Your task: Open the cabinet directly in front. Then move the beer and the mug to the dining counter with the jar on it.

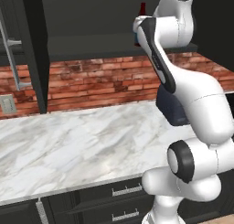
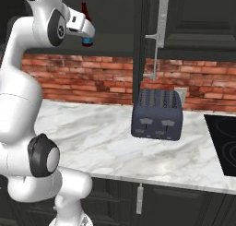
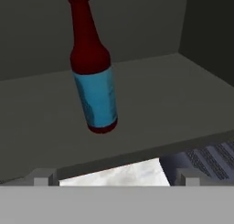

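Note:
The cabinet (image 1: 33, 49) stands open, its doors swung out with long silver handles (image 2: 159, 31). On its dark shelf (image 3: 160, 104) stands the beer (image 3: 93, 81), a red-brown bottle with a blue label; in the right base view the beer (image 2: 85, 10) shows its neck above my hand. My gripper (image 3: 114, 177) is open, level with the shelf's front edge and a short way in front of the bottle, touching nothing. The bottle looks tilted because the hand is rolled. The mug, the dining counter and the jar are out of view.
Below the cabinet runs a marble worktop (image 1: 68, 145) backed by a brick wall (image 1: 91, 81) with an outlet (image 1: 7, 104). A dark toaster (image 2: 156, 114) sits on it under the right door. A black cooktop (image 2: 223, 142) lies at the far right. Drawers (image 1: 127, 189) are underneath.

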Motion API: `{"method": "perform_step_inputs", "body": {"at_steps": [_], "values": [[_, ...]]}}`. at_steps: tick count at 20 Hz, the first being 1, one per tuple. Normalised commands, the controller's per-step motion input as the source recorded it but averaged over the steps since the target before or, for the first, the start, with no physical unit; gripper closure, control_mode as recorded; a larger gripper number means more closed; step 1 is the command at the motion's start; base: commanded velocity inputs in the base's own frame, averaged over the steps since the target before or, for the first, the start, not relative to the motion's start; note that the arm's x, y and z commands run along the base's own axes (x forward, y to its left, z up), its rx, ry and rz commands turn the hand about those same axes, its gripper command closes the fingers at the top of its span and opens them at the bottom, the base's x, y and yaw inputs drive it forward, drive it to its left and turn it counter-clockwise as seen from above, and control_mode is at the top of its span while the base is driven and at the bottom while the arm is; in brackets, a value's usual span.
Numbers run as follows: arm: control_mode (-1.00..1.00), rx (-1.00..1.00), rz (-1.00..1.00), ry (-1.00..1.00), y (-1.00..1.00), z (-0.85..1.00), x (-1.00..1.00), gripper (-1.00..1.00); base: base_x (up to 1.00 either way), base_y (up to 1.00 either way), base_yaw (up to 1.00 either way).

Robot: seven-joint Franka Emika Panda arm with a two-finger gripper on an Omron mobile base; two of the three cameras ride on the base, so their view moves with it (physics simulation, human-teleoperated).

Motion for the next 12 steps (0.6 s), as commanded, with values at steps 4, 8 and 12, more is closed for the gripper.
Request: {"method": "perform_step_inputs", "body": {"at_steps": [4, 8, 12], "values": [[-1.00, 0.00, 0.00, 0.00, 0.01, 0.00, 0.60, -1.00, 0.00, 0.00, 0.00], [-1.00, 0.00, 0.00, 0.00, 0.00, 0.00, 0.45, -1.00, 0.00, 0.00, 0.00], [-1.00, 0.00, 0.00, 0.00, 0.01, 0.00, 0.47, -1.00, 0.00, 0.00, 0.00]]}}
